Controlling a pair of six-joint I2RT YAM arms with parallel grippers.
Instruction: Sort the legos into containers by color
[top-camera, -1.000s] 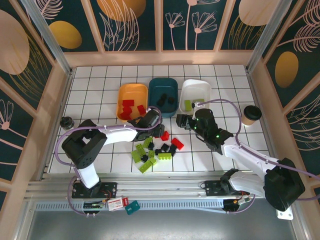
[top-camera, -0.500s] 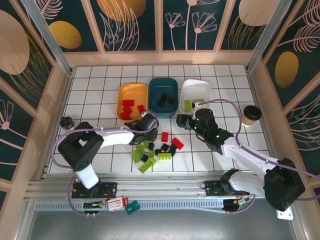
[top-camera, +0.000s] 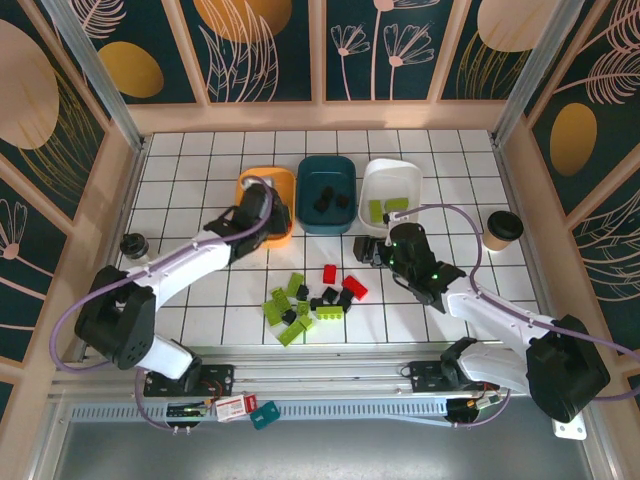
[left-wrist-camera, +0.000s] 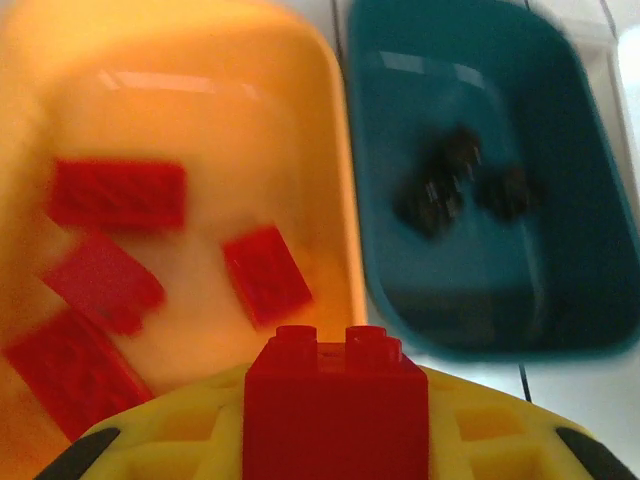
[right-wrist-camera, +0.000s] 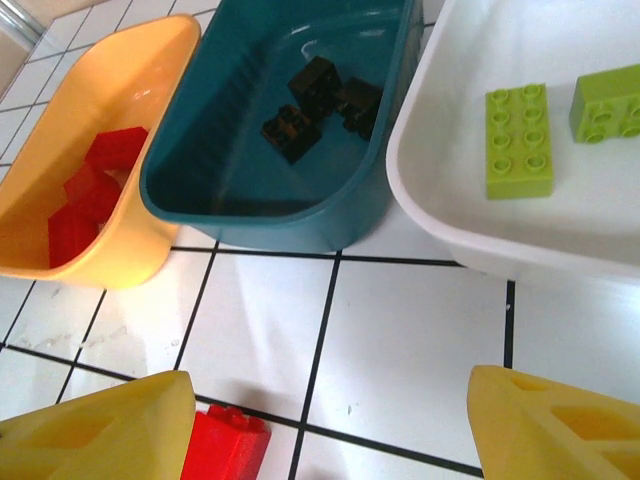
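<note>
Bright, even overhead light. Left wrist view motion-blurred: orange tub (left-wrist-camera: 200, 130) and teal tub (left-wrist-camera: 500, 120) beyond left gripper (left-wrist-camera: 335, 445) smeared, held red brick (left-wrist-camera: 335, 395) sharper. Right wrist view crisp, soft shadows ahead of right gripper (right-wrist-camera: 330, 430).

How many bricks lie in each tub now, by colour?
Red bricks in orange tub: 4
Black bricks in teal tub: 3
Lime bricks in white tub: 2
Total in tubs: 9
Not counted, held red brick in left gripper: 1
</note>
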